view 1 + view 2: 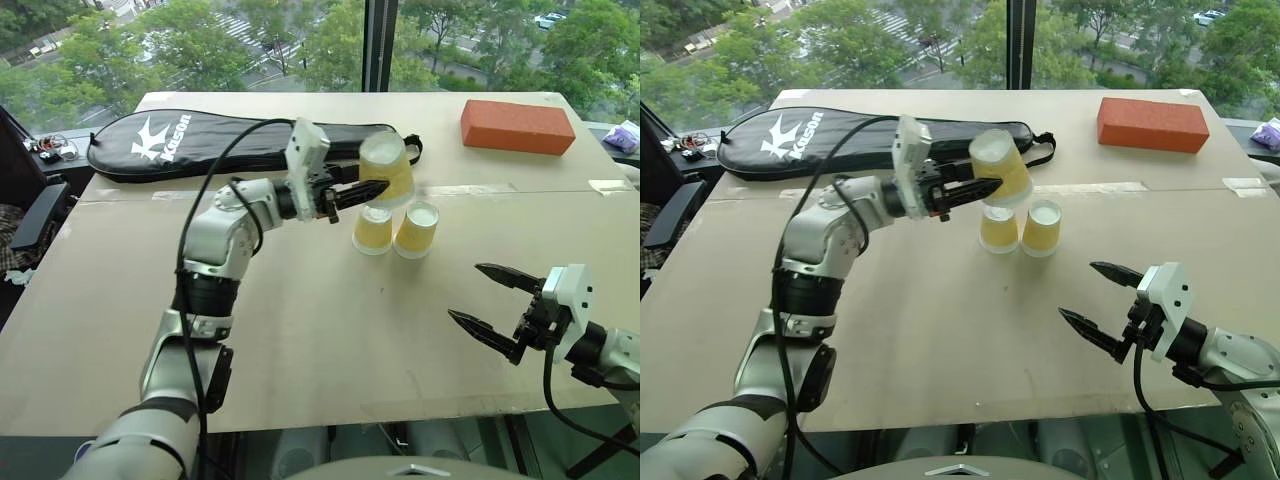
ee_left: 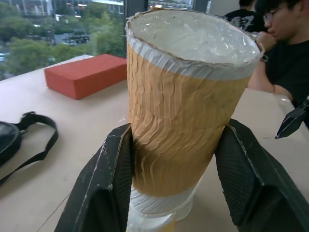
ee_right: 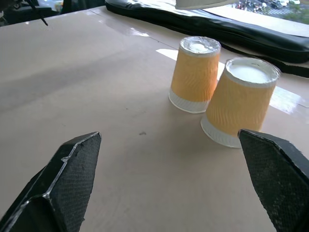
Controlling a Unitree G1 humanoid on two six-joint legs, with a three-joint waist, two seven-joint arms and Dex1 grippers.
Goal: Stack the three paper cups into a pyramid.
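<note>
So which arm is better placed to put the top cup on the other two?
Left. Its claw already grips the third cup upside down, just above the two base cups. The right claw is open, holds nothing and hangs nearer the table's front edge.

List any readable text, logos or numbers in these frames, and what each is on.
"Kason", white lettering beside a white spiky logo, on the black racket bag at the table's far left.
No print can be seen on the cups or the orange brick.
Nothing else readable.
</note>
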